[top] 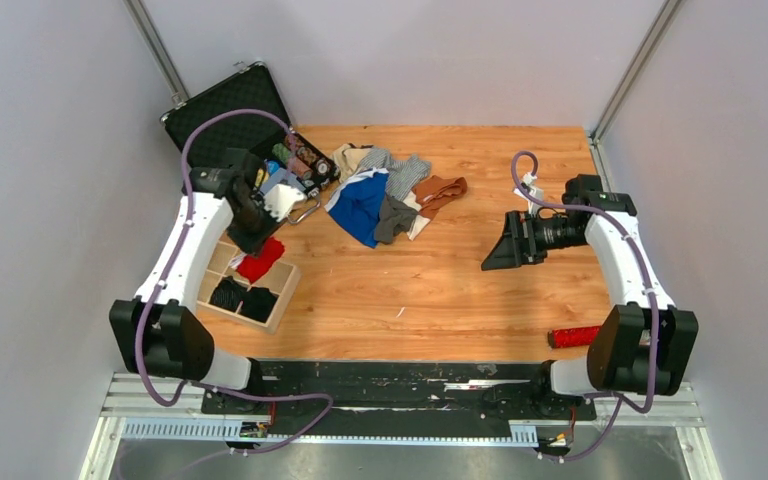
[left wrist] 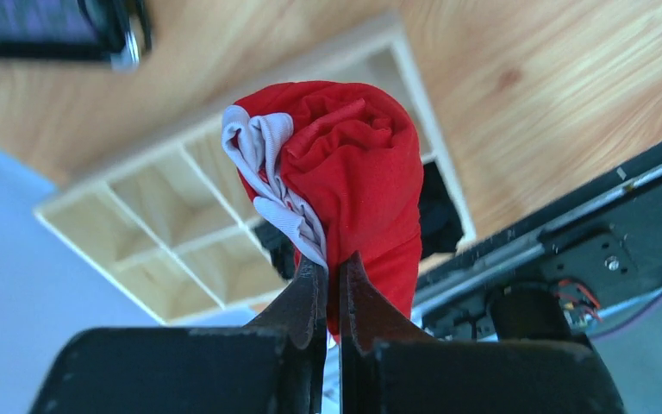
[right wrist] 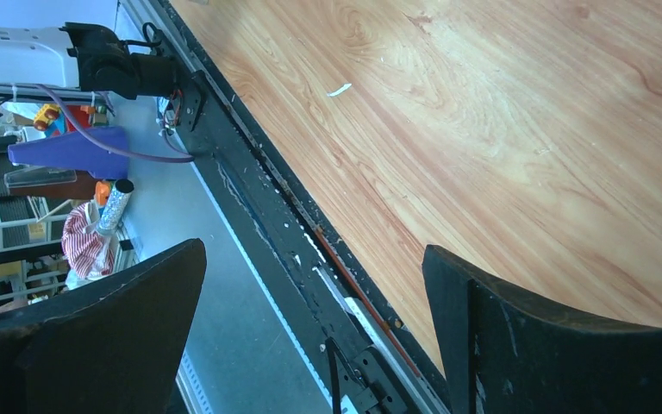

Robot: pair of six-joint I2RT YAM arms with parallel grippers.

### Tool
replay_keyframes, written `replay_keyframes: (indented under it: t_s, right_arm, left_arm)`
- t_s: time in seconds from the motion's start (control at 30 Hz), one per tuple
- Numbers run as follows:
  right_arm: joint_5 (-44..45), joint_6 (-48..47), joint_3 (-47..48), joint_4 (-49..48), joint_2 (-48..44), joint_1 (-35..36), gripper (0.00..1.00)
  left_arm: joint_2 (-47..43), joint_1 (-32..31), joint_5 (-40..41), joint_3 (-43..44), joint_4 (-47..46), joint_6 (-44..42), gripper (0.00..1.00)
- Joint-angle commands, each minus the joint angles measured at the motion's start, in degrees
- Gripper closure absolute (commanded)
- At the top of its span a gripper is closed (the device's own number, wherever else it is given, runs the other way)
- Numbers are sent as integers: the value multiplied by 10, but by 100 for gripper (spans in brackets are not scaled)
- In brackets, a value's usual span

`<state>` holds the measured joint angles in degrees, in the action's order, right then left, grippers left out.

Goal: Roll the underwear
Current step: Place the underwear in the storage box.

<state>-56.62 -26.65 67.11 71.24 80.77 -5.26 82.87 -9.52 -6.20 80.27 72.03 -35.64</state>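
Left tool clenched on a rolled red underwear, right tool released.

The red roll, a white waistband coiled at one side, is pinched between the left fingers over the wooden divider box at the table's left edge. Two dark rolls sit in the box's near compartments. The loose underwear pile lies mid-table toward the far edge. The right tool hangs jaws wide, well apart from the pile, holding nothing.
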Motion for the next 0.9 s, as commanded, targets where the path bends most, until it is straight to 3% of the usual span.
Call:
replay_keyframes:
  t_s: [0.0, 0.2, 0.37, 0.43, 0.87]
  right_arm:
    - [5, -1, -7, -11, 1, -16, 0]
    - [0, 3, 19, -14, 17, -26, 0]
    - [10, -1, 17, -10, 22, -27, 0]
    - [12, -2, 18, -7, 22, -27, 0]
    - [40, -25, 16, 8, 30, -47, 0]
  left_arm:
    - [-26, 69, 48, -10, 54, 0, 100]
    - [24, 114, 47, 8, 21, -57, 100]
    - [41, 116, -65, -1, 20, -170, 100]
    - [57, 115, -75, -11, 8, -204, 100]
    - [174, 65, -30, 10, 20, -310, 100]
